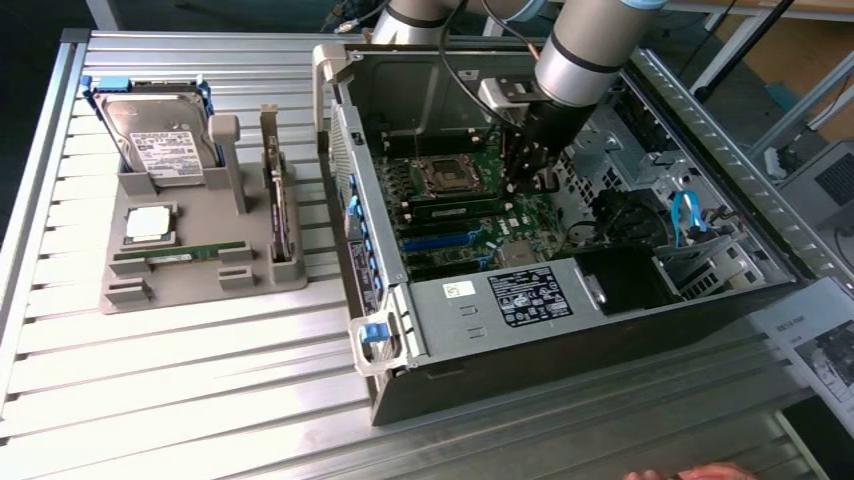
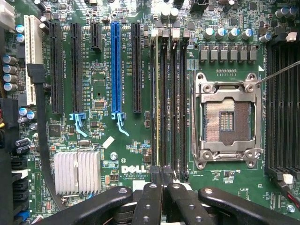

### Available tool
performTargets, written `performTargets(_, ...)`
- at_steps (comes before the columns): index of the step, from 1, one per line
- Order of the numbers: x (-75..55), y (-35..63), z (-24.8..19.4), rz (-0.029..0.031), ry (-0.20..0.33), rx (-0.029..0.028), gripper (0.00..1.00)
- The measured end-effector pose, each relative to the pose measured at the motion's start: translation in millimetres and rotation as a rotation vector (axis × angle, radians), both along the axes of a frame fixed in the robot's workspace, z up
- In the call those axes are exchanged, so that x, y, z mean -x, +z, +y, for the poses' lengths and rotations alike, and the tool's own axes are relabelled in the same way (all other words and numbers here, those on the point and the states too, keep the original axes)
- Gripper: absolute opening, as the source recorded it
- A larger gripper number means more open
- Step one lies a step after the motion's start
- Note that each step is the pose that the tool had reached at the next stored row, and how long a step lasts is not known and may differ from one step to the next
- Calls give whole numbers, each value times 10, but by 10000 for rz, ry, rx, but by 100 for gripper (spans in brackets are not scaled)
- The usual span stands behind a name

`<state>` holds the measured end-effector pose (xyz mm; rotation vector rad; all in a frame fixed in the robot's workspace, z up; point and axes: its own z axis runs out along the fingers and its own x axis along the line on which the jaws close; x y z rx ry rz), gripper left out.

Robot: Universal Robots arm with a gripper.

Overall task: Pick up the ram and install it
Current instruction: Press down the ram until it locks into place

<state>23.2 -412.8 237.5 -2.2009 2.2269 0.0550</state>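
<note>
A ram (image 1: 180, 252), a narrow green stick, stands on edge behind the empty front groove of the grey holder (image 1: 200, 290) at the exterior view's left, far from the arm. My gripper (image 1: 531, 180) hangs inside the open computer case (image 1: 561, 300), low over the motherboard beside the processor socket (image 1: 441, 177). In the wrist view the gripper (image 2: 162, 183) is shut, its black fingertips (image 2: 151, 197) meeting over the near end of the memory slots (image 2: 169, 103). A thin board (image 2: 156, 108) stands edge-on in one of those slots. Whether the fingertips touch it I cannot tell.
The holder also carries a hard drive (image 1: 160, 140), a square silver processor (image 1: 147, 225) and an upright dark card (image 1: 278, 215). Inside the case are a blue expansion slot (image 2: 116, 70), a silver heatsink (image 2: 77, 172) and the empty socket (image 2: 227, 119). Case walls surround the arm.
</note>
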Motion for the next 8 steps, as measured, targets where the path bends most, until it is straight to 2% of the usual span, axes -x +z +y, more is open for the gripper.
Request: performTargets(8, 0, -14, 0, 0, 0, 0, 10)
